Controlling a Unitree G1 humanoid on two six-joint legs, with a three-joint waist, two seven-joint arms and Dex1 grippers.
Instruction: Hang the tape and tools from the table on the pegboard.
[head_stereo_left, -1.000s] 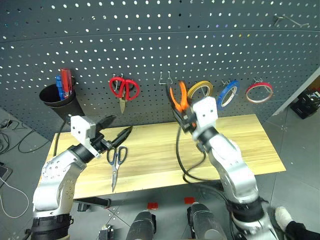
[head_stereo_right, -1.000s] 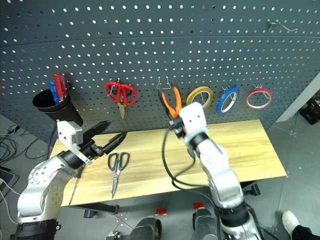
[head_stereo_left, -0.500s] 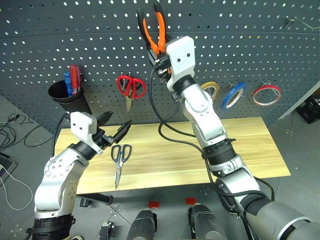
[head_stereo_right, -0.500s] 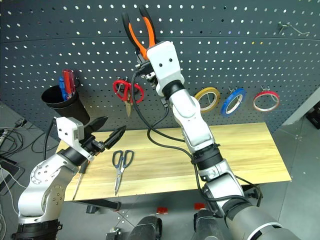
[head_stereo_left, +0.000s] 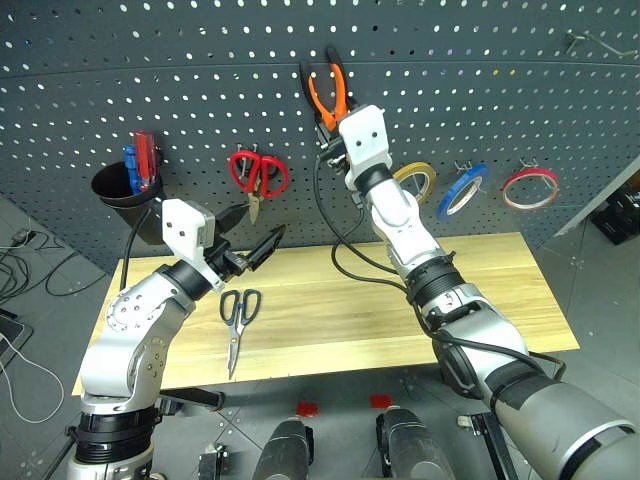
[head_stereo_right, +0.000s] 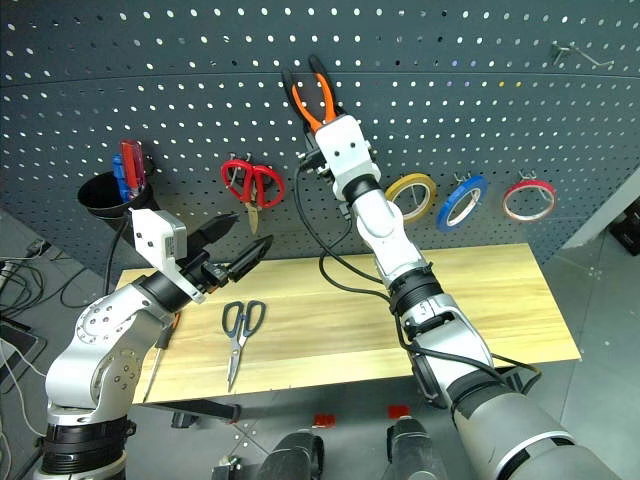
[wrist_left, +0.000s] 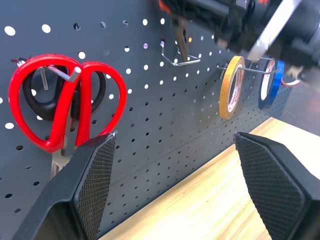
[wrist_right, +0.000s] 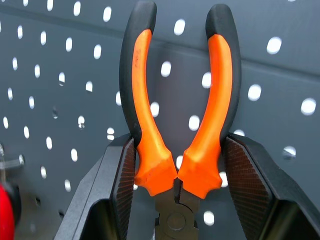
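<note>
Red-handled scissors (head_stereo_left: 254, 176) hang on the dark grey perforated pegboard (head_stereo_left: 150, 60) beside a black cup (head_stereo_left: 125, 195) (red and blue handles inside). The right pincer (wrist_right: 176, 165) clamps the orange-and-black long-nose pliers (wrist_right: 176, 107); the left pincer (head_stereo_left: 255, 232) gapes empty

The right tool (head_stereo_left: 333, 112) climbs from down at the hooks, where it was a second ago, and now sits high against the pegboard (head_stereo_left: 450, 60), above the hooks. The pliers (head_stereo_left: 327, 88) go up with it, clamped low on their orange-and-black handles, which now point straight up; half a second ago they leaned further left. The right arm stretches out toward the far board. On the left, the left tool (head_stereo_left: 252, 236) lifts a little and slides right, with its fingers just as wide apart as before, now hovering nearer the red scissors (head_stereo_left: 255, 176).
</note>
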